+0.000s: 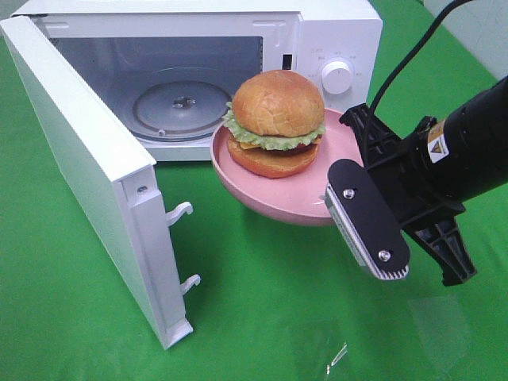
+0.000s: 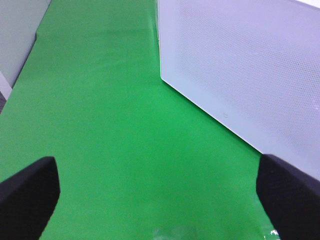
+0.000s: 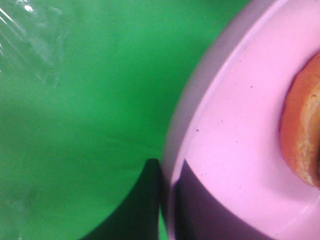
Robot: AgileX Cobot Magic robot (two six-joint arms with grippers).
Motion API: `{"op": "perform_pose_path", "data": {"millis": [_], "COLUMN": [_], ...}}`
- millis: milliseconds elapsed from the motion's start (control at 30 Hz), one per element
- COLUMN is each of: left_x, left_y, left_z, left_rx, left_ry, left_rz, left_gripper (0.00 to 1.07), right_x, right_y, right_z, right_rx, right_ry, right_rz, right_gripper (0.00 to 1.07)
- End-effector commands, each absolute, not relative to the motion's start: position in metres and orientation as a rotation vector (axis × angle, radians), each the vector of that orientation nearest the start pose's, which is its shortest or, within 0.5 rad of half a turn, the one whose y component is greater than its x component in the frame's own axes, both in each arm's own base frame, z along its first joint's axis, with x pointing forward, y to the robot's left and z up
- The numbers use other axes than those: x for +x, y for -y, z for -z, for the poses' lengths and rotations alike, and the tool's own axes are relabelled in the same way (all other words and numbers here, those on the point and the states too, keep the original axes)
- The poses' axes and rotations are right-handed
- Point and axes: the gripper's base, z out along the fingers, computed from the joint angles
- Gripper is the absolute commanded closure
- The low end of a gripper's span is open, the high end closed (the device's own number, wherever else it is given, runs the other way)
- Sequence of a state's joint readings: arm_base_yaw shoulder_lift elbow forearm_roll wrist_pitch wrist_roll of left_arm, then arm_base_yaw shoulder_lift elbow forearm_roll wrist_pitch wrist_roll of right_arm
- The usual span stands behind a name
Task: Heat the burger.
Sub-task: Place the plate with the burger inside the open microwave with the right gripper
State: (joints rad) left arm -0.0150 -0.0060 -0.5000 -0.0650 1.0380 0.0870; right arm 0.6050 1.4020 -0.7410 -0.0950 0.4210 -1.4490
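Pink plastic catches the eye first: a shallow plate (image 1: 266, 205) sits just in front of the microwave (image 1: 341, 36), at the right side of its open mouth. The burger (image 1: 274, 119) rests on that plate, upright, with the golden top bun over frilly lettuce and a dark patty on the bottom bun. It is outside the microwave, near the control knob (image 1: 337, 77).

The right tool (image 1: 357, 171) is clamped tight on the plate's rim, on the side away from the microwave. One ribbed finger (image 1: 367, 221) lies against the outer wall of the plate. The right wrist view shows the rim close up, with an edge of bun to the right of it. The plate appears raised off the green counter (image 1: 278, 317), with a shadow beneath it.

The microwave door (image 1: 79, 159) stands swung wide open to the left of the cavity, and the glass turntable (image 1: 178, 107) inside is bare.

The left tool (image 2: 160, 210) shows only in its own wrist view. Its jaws are spread fully apart with nothing between them, high over the counter, just beside the dotted white outer face of the microwave door.
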Motion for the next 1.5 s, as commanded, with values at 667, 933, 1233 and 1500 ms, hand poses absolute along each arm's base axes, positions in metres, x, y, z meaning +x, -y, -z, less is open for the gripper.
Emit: {"op": "perform_pose_path", "data": {"millis": [667, 933, 1233, 1500], "left_x": [-0.005, -0.005, -0.005, -0.005], "left_y": [0.005, 0.005, 0.005, 0.005], "left_z": [-0.279, -0.279, -0.279, -0.279], "left_rx": [0.105, 0.105, 0.105, 0.105], "left_ry": [-2.011, -2.011, -2.011, -2.011], "left_rz": [0.038, 0.038, 0.038, 0.038], "left_gripper": [0.07, 0.07, 0.07, 0.07], "right_x": [0.256, 0.270, 0.282, 0.295], "right_y": [-0.190, -0.200, -0.210, -0.219], "right_z": [-0.213, -0.214, -0.216, -0.216], "right_rx": [-2.261, -2.235, -2.220, -2.218], "right_ry": [-1.174, -1.191, -1.184, -1.197], "right_rz": [0.423, 0.433, 0.440, 0.438], "right_gripper": [1.07, 1.07, 1.07, 1.07]}}
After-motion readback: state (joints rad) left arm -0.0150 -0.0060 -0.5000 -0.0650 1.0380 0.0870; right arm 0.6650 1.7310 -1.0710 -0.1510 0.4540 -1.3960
